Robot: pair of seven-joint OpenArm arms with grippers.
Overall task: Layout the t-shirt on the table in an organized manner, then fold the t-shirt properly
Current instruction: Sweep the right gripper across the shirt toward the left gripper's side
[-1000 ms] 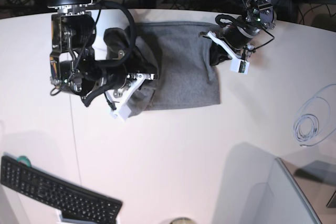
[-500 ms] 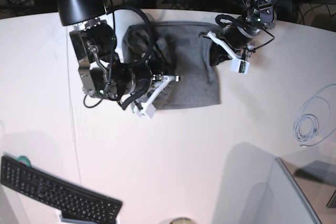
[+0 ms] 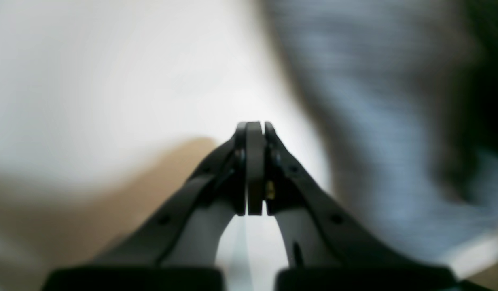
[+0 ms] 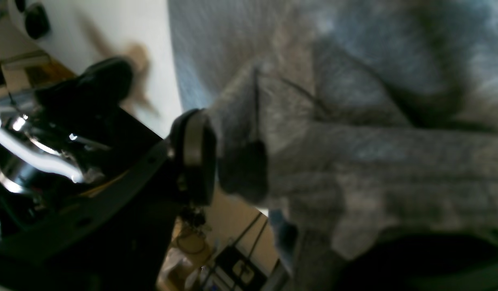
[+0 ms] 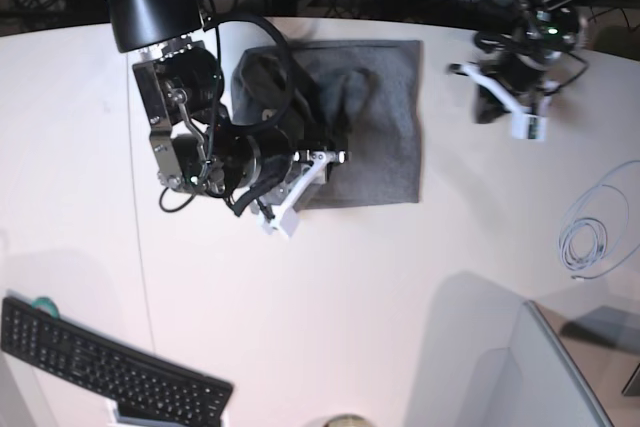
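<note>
Shirt (image 5: pixel 385 127) lies on the table (image 5: pixel 330 317) at the far middle, a rough rectangle with a bunched fold across its upper left part.

Left gripper (image 5: pixel 527 127): half a second ago it sat at the shirt's right edge near the top corner. Now it is off to the right, over bare table, well apart from the cloth. Jaws pressed flat together in the left wrist view (image 3: pixel 255 169), nothing between them. The shirt edge it left now lies flat, and the right border reads straight from top corner to bottom hem.

Right gripper (image 5: pixel 305 192): at the shirt's left side, about where it was half a second ago, arm body covering the left margin of the cloth. In the right wrist view one finger (image 4: pixel 192 155) stands beside a grey fold of the shirt (image 4: pixel 354 161), with cloth draped in front of the jaws. The opposite finger is hidden by the fabric, but the jaws are apart; I cannot tell whether the cloth is pinched.

Keyboard (image 5: pixel 110 367) at lower left and the coiled cable (image 5: pixel 585 242) at right are unchanged.
</note>
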